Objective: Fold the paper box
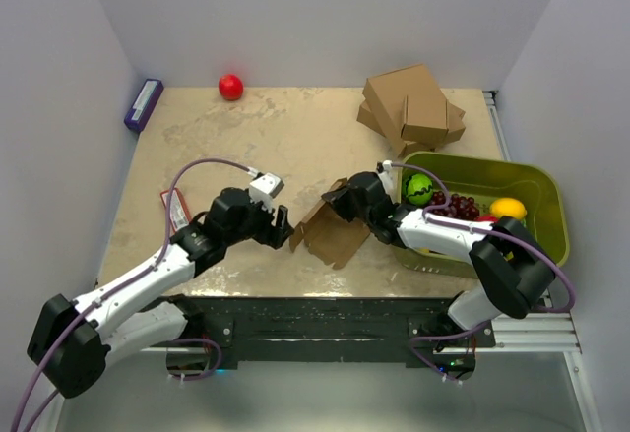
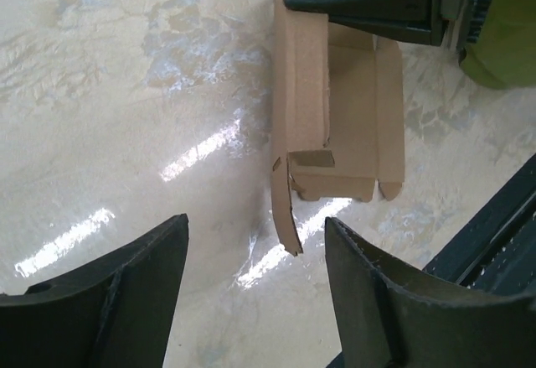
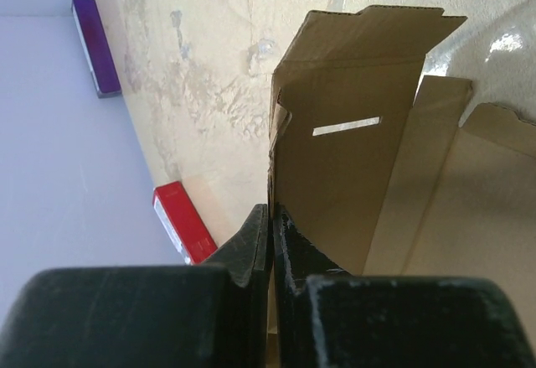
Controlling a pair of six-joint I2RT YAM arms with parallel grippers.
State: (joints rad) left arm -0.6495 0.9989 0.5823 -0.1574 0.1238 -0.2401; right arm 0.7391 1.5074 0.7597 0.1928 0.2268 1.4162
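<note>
The right tool [image 1: 337, 200] covers the far edge of the paper box [image 1: 330, 237] from above. Both wrist views crop the box at their borders. The red packet [image 3: 178, 220] lies half hidden behind the left arm.

An olive-green bin [image 1: 554, 217] sits on the right side of the beige marbled desk [image 1: 295, 137]. Inside the bin lie a green ball with dark stripes [image 1: 419, 189], a bunch of dark grapes [image 1: 458, 206], a yellow lemon [image 1: 508, 209] and a small red item [image 1: 486, 218], mostly hidden. Just behind the bin is a loose stack of closed brown cardboard boxes [image 1: 413, 107]. Well to the bin's left, near the back wall, rests a red ball [image 1: 230, 87]. Farther left, at the desk's edge, lie a flat purple box [image 1: 144, 104] and, nearer, a flat red packet [image 1: 169, 208].
</note>
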